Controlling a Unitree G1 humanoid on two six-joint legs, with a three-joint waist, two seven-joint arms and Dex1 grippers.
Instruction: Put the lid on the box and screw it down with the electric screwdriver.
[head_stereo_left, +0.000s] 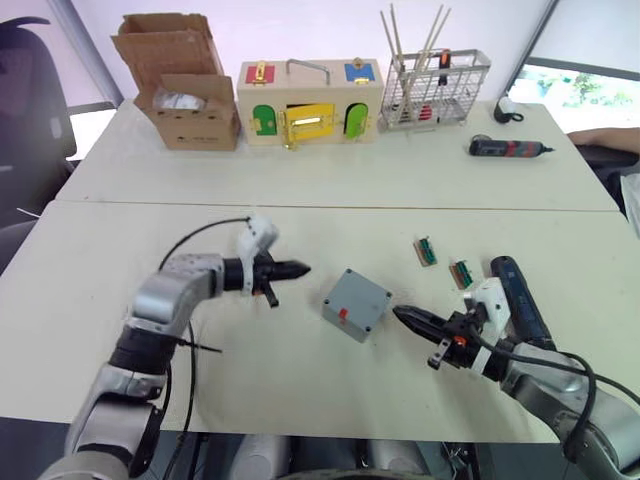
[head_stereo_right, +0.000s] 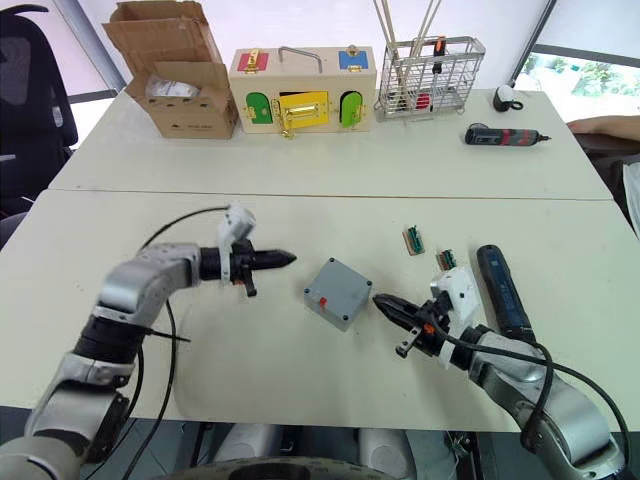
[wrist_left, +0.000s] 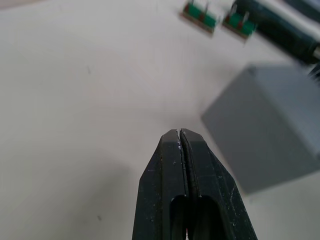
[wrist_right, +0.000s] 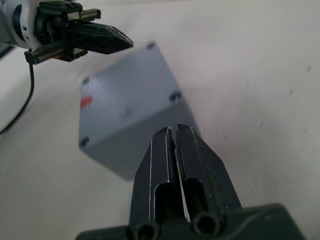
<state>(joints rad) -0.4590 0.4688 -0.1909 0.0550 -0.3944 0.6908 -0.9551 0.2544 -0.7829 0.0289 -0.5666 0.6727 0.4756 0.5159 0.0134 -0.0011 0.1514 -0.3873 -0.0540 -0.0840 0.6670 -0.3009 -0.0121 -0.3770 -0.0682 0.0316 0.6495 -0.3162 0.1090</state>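
Note:
The grey box (head_stereo_left: 356, 303) sits mid-table with a small red mark on its near side. The lid (wrist_right: 131, 95), a flat grey plate with corner screw holes, lies on top of it. My left gripper (head_stereo_left: 305, 268) is shut and empty, pointing at the box from its left with a small gap. My right gripper (head_stereo_left: 398, 313) is also shut and empty, its tip just right of the box. The electric screwdriver (head_stereo_left: 518, 300), thick and dark blue, lies on the table beside my right wrist. The right wrist view shows the left gripper (wrist_right: 127, 42) beyond the box.
Two small green connector pieces (head_stereo_left: 426, 251) (head_stereo_left: 462, 273) lie right of the box. At the back stand a cardboard box (head_stereo_left: 180, 85), a wooden box with coloured doors (head_stereo_left: 308, 105) and a wire basket (head_stereo_left: 435, 90). A smaller black-and-red screwdriver (head_stereo_left: 508, 148) lies back right.

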